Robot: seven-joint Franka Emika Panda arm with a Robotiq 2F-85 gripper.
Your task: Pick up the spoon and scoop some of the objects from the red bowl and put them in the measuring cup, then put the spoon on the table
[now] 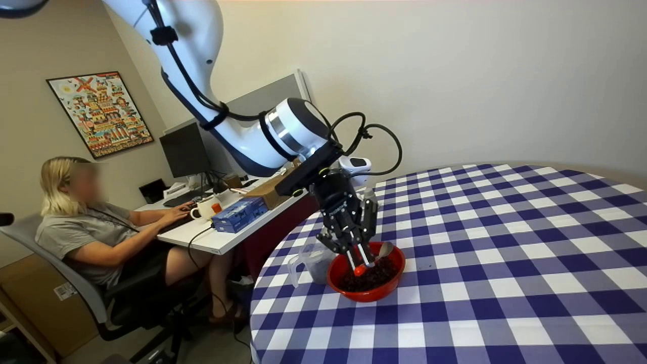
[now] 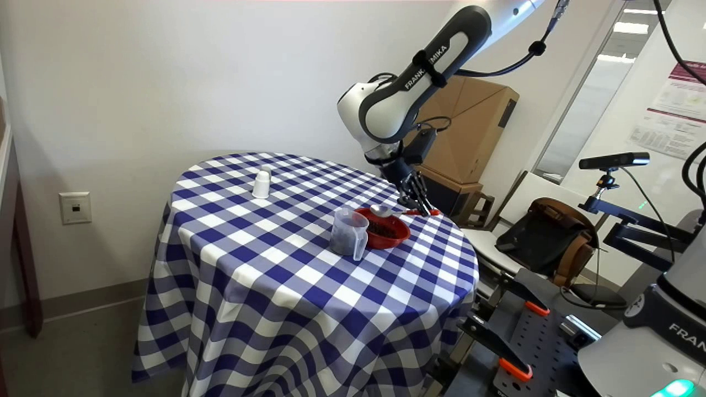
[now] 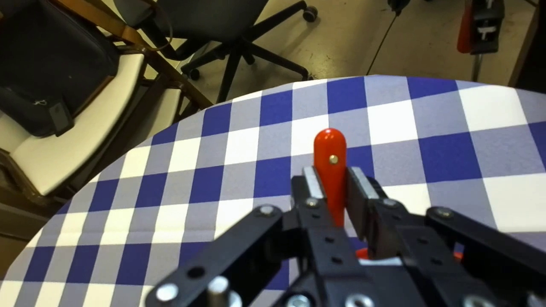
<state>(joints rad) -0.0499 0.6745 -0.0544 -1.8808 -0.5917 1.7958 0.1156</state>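
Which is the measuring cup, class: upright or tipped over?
Upright: in an exterior view, the measuring cup sits base down on the table, rim uppermost.

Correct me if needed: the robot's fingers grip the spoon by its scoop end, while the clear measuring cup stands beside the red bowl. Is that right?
Not quite: the fingers grip the spoon's red handle, not its scoop end, as the wrist view shows. The clear measuring cup does stand beside the red bowl.
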